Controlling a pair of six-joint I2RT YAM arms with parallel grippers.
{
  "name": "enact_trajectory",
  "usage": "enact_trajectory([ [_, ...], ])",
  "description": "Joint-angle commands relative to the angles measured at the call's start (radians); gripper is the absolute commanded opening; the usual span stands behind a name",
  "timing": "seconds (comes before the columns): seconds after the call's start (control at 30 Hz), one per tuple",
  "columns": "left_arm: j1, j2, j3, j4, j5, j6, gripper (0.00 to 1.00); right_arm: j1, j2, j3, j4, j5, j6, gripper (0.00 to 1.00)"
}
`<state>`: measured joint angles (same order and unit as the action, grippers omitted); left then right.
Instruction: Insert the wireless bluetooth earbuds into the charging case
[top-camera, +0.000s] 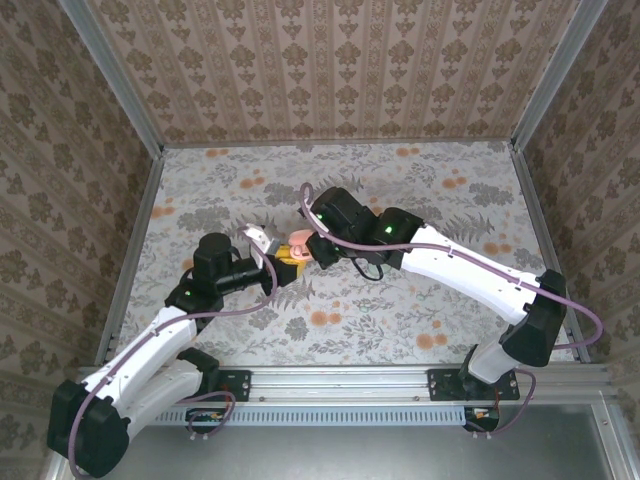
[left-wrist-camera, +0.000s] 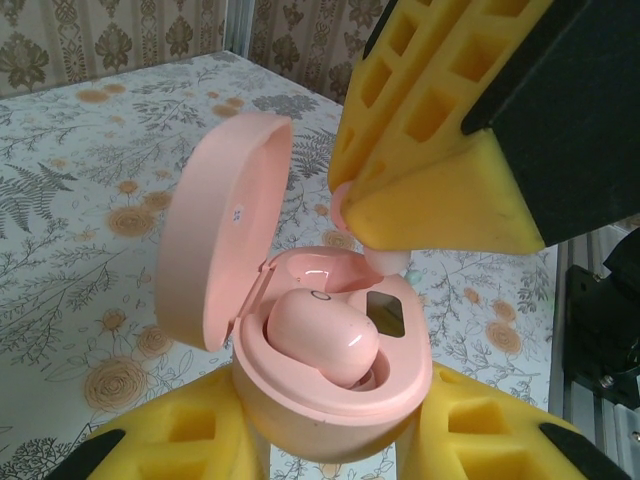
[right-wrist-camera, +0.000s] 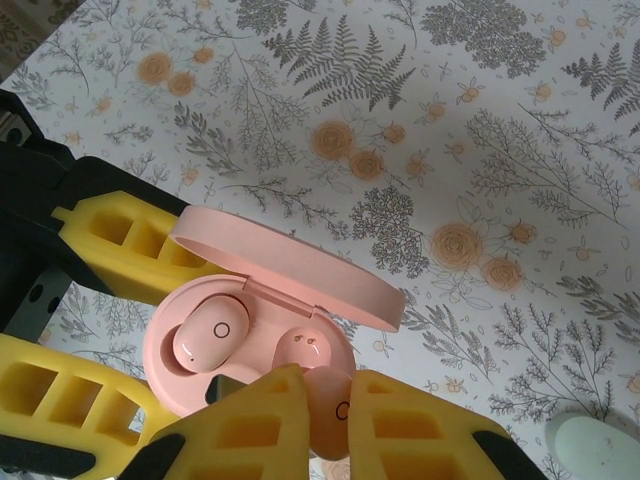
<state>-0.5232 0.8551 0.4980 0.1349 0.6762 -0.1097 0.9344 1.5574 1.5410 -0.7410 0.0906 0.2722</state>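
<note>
The pink charging case (left-wrist-camera: 330, 400) is held with its lid (left-wrist-camera: 215, 225) open, and my left gripper (left-wrist-camera: 335, 440) is shut on its base from both sides. One pink earbud (left-wrist-camera: 320, 335) sits in the case's left socket (right-wrist-camera: 210, 335). The other socket (right-wrist-camera: 305, 350) is bare, with its two contacts showing. My right gripper (right-wrist-camera: 330, 405) is shut on the second earbud (right-wrist-camera: 332, 415) just above that bare socket; the earbud's white tip (left-wrist-camera: 387, 263) hangs close over the case. In the top view both grippers meet at mid-table, the left (top-camera: 274, 262) under the case (top-camera: 296, 241), the right (top-camera: 308, 250) over it.
The floral tabletop (top-camera: 420, 190) is walled in by patterned panels and a metal frame (top-camera: 130, 250). A pale mint-green object (right-wrist-camera: 590, 440) lies on the table to the right of my right gripper. The left gripper's yellow fingers (right-wrist-camera: 115, 245) flank the case.
</note>
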Motion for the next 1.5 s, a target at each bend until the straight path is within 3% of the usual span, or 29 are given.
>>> enact_trajectory([
  [0.0,-0.008,-0.012,0.033,0.022,0.005,-0.005,0.0,0.009,0.021,0.019,-0.008,-0.02,0.017,0.12],
  [1.03,-0.008,-0.012,0.038,0.012,0.001,0.0,0.0,0.014,0.046,0.023,-0.01,0.006,0.024,0.13],
  [1.47,-0.008,-0.009,0.037,0.019,-0.005,-0.002,0.0,0.021,0.048,0.019,-0.017,-0.023,0.034,0.19],
])
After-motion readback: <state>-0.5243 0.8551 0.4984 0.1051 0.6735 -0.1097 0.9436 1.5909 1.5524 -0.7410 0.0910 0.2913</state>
